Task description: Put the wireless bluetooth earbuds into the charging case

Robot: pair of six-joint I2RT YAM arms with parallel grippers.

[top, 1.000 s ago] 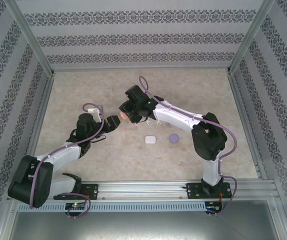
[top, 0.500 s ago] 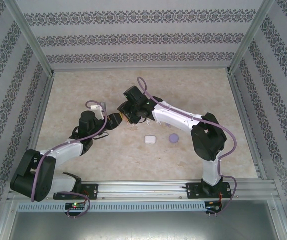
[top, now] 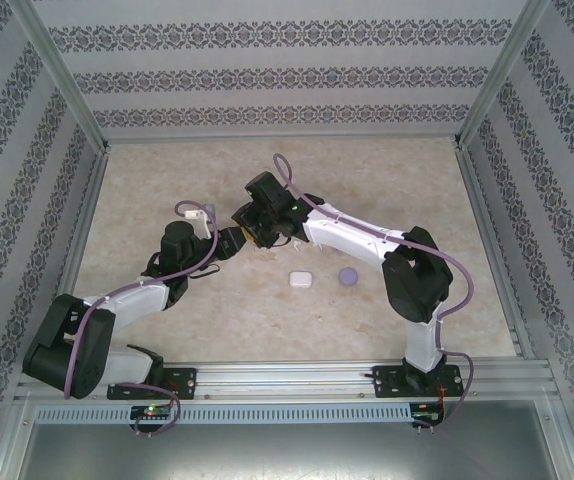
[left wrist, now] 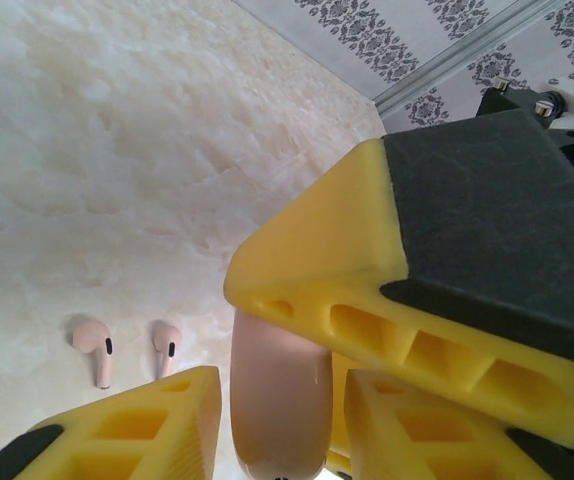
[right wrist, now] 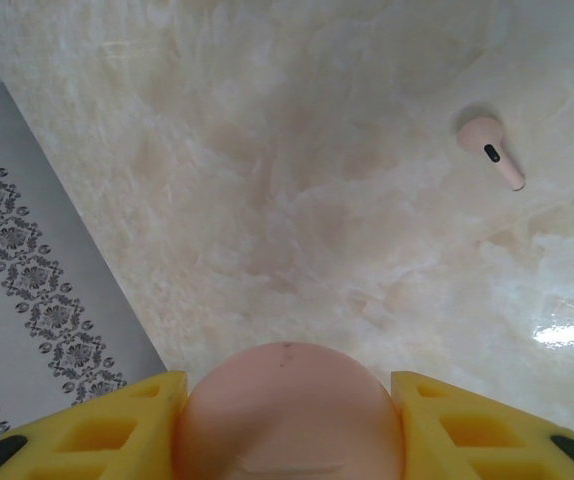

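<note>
My right gripper [right wrist: 287,402] is shut on a pinkish charging case [right wrist: 287,415], held closed above the table. In the left wrist view the same case [left wrist: 279,400] stands edge-on between the yellow fingers of my left gripper [left wrist: 279,425], with a thin gap on each side. One right finger [left wrist: 317,260] lies across the top of the case. Two pinkish earbuds [left wrist: 95,348] [left wrist: 165,346] lie on the marbled table below; one of them [right wrist: 492,150] shows in the right wrist view. From above, both grippers [top: 229,240] [top: 257,225] meet left of centre.
A white case [top: 300,279] and a pale purple round case [top: 348,276] rest on the table to the right of the grippers, under the right arm's forearm. Patterned walls and metal rails [top: 77,120] enclose the table.
My left gripper has moved right and forward to the case held by the right gripper, and its jaws have narrowed around it. The right gripper shifted slightly left.
</note>
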